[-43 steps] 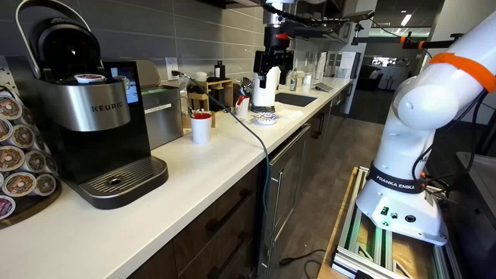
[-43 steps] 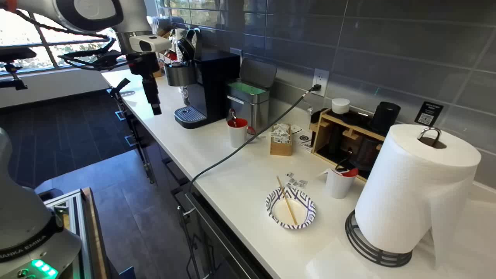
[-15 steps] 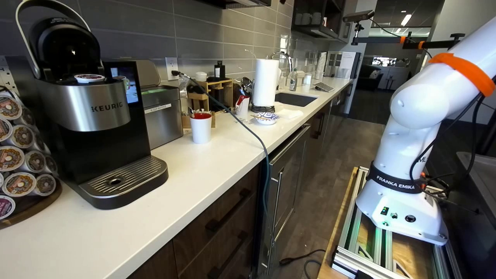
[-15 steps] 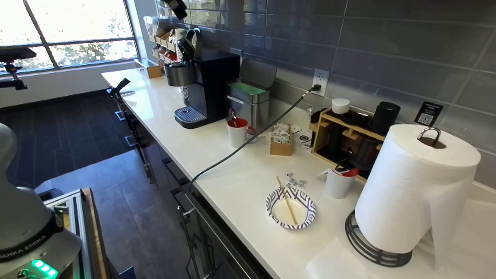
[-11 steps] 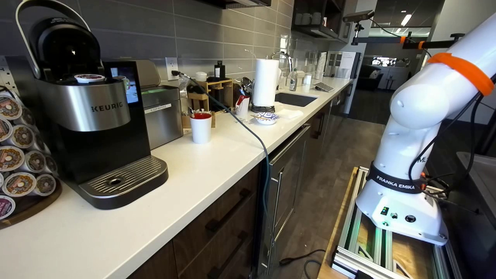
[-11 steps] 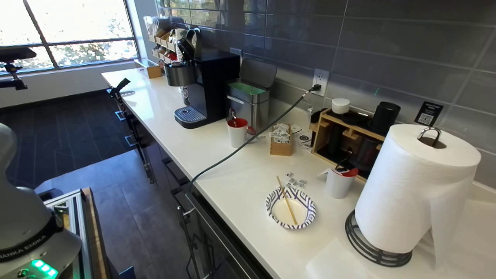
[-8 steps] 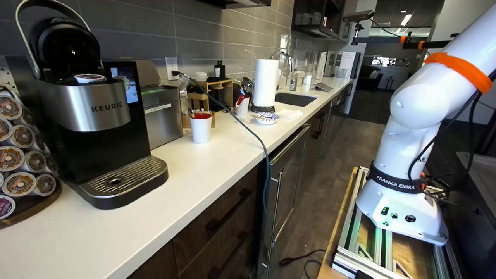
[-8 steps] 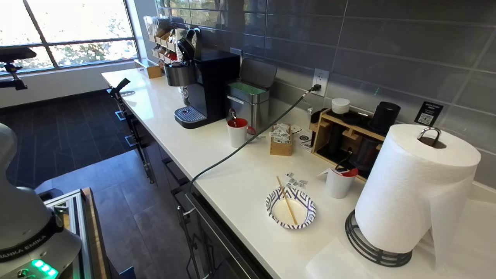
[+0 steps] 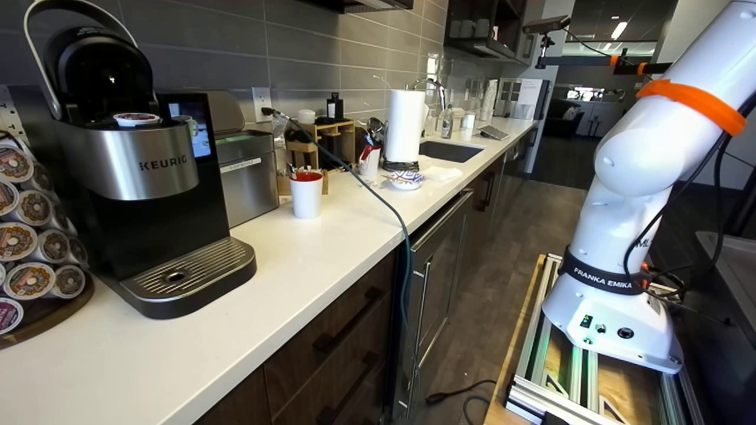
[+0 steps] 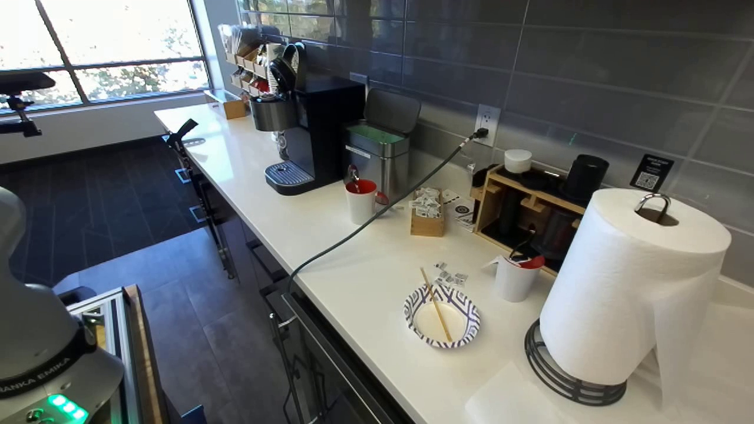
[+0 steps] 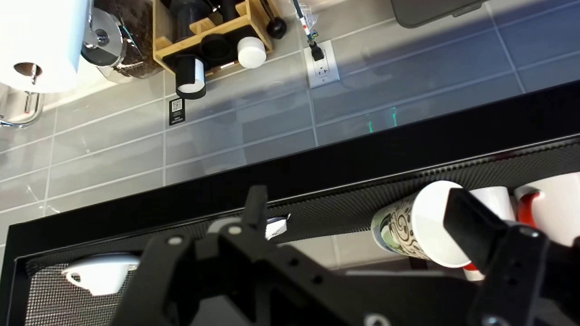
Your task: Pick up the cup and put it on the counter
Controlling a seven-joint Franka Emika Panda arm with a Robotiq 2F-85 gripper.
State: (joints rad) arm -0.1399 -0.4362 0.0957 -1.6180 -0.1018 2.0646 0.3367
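Note:
A small plain white tapered cup with a red inside (image 9: 307,198) stands upright on the off-white counter (image 9: 283,265). The cup holds a spoon and also shows in an exterior view (image 10: 361,206). A near-identical white cup (image 10: 513,280) stands by the paper-towel roll. My gripper (image 11: 358,203) is out of both exterior views. In the wrist view, which stands upside down, its two black fingers are spread wide with nothing held. A patterned paper cup with a white inside (image 11: 437,226) lies in line with the right finger, which hides part of its rim; I cannot tell the distance.
In the wrist view a black mesh shelf with a dark edge (image 11: 290,167) crosses ahead, with a white handled cup (image 11: 102,276) and a red-and-white mug (image 11: 555,206). Below are the coffee machine (image 9: 133,177), a cable (image 10: 353,232), a patterned bowl (image 10: 442,338) and the towel roll (image 10: 630,294).
My gripper has risen from over the counter and left both exterior views. Over the last second the visible upper arm tilts slightly leftward in an exterior view. Both white cups on the counter are unmoved.

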